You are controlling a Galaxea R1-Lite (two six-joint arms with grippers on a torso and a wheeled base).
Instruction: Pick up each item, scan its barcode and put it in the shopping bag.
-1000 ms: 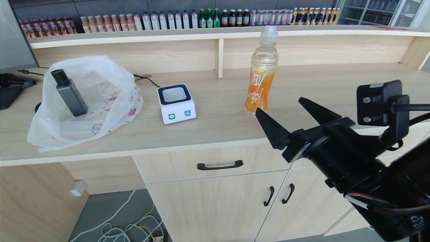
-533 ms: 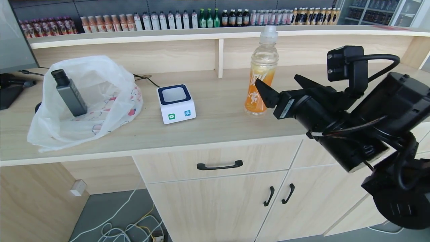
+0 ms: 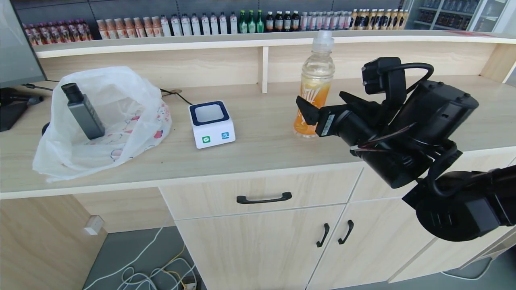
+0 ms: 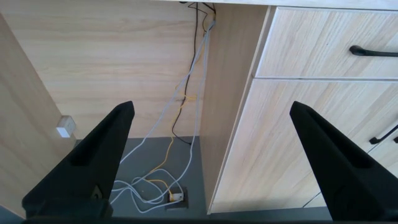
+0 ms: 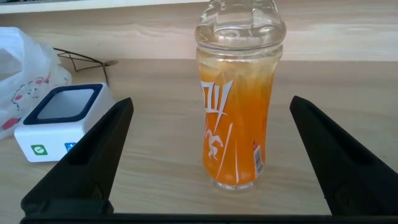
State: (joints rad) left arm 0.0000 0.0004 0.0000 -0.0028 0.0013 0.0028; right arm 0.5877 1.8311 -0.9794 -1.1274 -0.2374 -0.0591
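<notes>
The right arm reaches in low over the desk (image 3: pixel 258 155) edge. The right end effector (image 3: pixel 321 100) is level, its fingers spread wide just short of the orange drink bottle (image 3: pixel 315 80). The bottle stands upright on the desk, right of the white scanner (image 3: pixel 211 124). The left end effector (image 4: pixel 211 112) hangs below, fingers apart, facing the cabinet doors (image 4: pixel 298 137).
</notes>
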